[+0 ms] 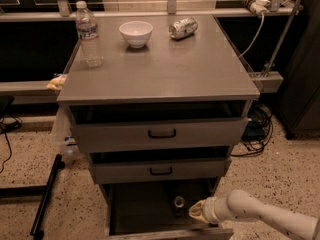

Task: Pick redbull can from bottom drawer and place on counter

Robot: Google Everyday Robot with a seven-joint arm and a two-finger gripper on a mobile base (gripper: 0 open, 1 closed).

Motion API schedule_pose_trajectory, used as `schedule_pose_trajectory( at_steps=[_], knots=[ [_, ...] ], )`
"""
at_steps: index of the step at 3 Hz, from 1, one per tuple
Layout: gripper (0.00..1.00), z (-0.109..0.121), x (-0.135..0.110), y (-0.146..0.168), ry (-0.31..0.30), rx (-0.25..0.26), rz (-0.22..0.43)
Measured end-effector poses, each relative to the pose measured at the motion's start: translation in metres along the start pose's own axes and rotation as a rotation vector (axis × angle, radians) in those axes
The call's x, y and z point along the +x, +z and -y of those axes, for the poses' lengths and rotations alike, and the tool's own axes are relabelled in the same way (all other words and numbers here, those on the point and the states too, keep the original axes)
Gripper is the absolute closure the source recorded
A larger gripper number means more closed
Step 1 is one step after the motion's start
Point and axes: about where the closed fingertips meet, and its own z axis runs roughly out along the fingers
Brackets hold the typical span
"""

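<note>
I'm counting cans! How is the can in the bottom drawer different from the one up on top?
The redbull can stands upright in the dark bottom drawer, beside the gripper; the silver can lies on its side on the counter. Both are metal drink cans.

- Speckled terrazzo floor (285,169), pale with dark flecks, under dim warm light.
- Black cables (257,131) lie coiled on the floor at the right.
- A dark cabinet (305,59) stands at the far right.
- 1 black stand leg (46,196) slants across the floor at the left.
- A white power plug (257,4) hangs on the rear rail.
- The gripper (197,211) sits low, right of centre, at the open bottom drawer (140,209).
</note>
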Motion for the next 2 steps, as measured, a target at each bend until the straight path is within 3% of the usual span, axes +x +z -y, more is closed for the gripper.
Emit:
schedule_pose_trajectory(
  at_steps=[2],
  knots=[
    [0.59, 0.0081, 0.0073, 0.0069, -0.024, 0.072, -0.003]
  ],
)
